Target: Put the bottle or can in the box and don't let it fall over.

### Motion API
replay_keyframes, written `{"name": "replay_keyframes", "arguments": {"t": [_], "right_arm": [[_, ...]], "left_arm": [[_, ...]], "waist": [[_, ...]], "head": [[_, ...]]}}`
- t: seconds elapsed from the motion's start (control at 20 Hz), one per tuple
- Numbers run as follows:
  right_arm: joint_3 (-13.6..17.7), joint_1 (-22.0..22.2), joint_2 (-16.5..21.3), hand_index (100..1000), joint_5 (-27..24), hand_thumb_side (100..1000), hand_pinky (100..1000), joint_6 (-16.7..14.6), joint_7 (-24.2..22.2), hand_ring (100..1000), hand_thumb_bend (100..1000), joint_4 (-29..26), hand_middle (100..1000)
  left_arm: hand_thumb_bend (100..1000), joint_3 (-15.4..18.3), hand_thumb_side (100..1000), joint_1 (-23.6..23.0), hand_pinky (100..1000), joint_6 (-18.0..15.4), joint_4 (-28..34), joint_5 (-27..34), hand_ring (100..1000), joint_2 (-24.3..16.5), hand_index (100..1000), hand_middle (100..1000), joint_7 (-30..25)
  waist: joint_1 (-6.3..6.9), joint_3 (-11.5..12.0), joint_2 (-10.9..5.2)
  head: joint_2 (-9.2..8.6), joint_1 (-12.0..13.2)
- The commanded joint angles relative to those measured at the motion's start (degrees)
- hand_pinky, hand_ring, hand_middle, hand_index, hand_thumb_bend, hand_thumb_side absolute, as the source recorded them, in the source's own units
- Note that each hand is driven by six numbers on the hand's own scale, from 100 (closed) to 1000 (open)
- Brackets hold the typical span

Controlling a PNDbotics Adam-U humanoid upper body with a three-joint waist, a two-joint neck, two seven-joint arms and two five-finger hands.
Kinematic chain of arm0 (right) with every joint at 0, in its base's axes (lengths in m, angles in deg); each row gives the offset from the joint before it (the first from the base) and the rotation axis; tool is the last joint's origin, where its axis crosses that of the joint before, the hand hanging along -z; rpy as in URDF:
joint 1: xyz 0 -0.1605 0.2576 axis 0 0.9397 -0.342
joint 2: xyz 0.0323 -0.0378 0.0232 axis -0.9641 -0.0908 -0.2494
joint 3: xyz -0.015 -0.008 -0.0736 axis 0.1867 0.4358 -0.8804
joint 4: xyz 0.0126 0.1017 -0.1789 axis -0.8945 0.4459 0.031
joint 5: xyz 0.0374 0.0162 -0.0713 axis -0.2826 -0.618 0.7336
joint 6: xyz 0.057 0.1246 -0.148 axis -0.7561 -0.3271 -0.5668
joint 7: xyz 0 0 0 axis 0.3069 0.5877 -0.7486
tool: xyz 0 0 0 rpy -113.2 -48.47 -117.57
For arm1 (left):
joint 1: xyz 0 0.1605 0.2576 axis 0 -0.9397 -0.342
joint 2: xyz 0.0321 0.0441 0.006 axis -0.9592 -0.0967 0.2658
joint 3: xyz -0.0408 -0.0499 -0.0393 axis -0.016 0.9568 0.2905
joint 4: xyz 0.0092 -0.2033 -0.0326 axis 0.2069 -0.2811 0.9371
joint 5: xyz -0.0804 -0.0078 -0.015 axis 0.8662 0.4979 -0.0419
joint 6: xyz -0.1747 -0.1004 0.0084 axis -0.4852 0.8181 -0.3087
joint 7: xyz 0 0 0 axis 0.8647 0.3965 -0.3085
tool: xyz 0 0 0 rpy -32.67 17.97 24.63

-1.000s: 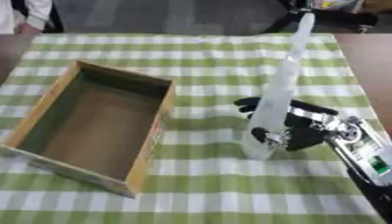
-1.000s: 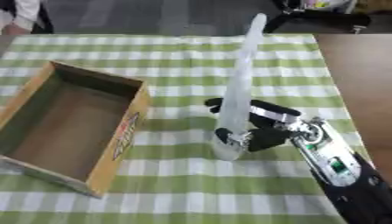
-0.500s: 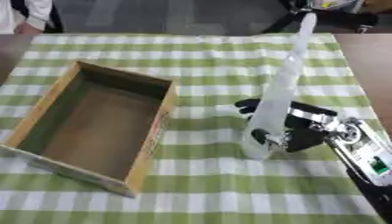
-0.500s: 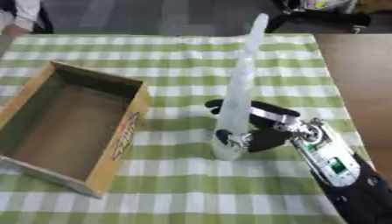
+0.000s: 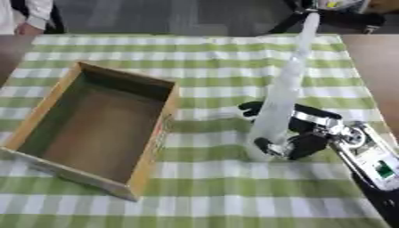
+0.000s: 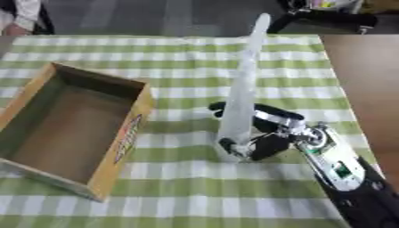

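One cardboard box [image 5: 93,129] sits on the left half of a green-and-white checked cloth [image 5: 195,53], open at the top, with its long side running away from the robot and slightly askew. Its brown floor is bare; nothing lies inside it. The near right wall carries a strip of red and dark printing, seen best in the right eye view, though the lettering cannot be read. A bare brown tabletop [image 5: 378,67] shows beyond the right edge of the cloth.

To the right of the box, and apart from it, a tall, slim, translucent white bottle [image 5: 282,93] stands on the cloth. Its base rests on a white stripe well to the right of the box, and its body narrows toward a thin neck reaching up to the far edge of the cloth. It appears upright, leaning away only as the downward view makes tall things lean. Whether it holds anything cannot be told.

Further right, the robot's right hand [image 5: 300,136] comes in from the lower right corner on a black and silver arm. Its fingers [image 5: 251,108] reach out nearly straight behind the lower part of the bottle, and the thumb is by the base on the near side, but the hand is still open and the bottle is not yet clasped.
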Motion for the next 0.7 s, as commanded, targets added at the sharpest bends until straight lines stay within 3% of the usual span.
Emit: {"name": "replay_keyframes", "arguments": {"t": [0.05, 0.25, 0.7], "right_arm": [[-0.2, 0.2, 0.9, 986, 1.4, 207, 942, 0.3, 0.4, 1000, 100, 0.6, 1000], [-0.2, 0.1, 0.9, 961, 1.3, 192, 939, 0.9, 0.9, 1000, 100, 0.7, 1000], [-0.3, -0.1, 0.8, 872, 0.1, 267, 930, 3.3, 2.8, 1000, 100, 0.8, 1000]], "left_arm": [[100, 0.2, 868, 0.2, 1000, -0.1, 0.7, 0.1, 787, -0.9, 846, 972, -0.1], [100, 0.3, 867, 0.2, 1000, -0.1, 0.7, 0.1, 787, -0.8, 845, 972, -0.2], [100, 0.2, 869, 0.1, 1000, 0.0, 0.6, 0.0, 787, -0.7, 844, 972, -0.2]], "waist": [[0.17, 0.2, -0.47], [0.16, 0.2, -0.47], [0.08, 0.3, -0.4]], "head": [[-1.03, -0.1], [-1.04, 0.0], [-1.0, -0.1]]}}
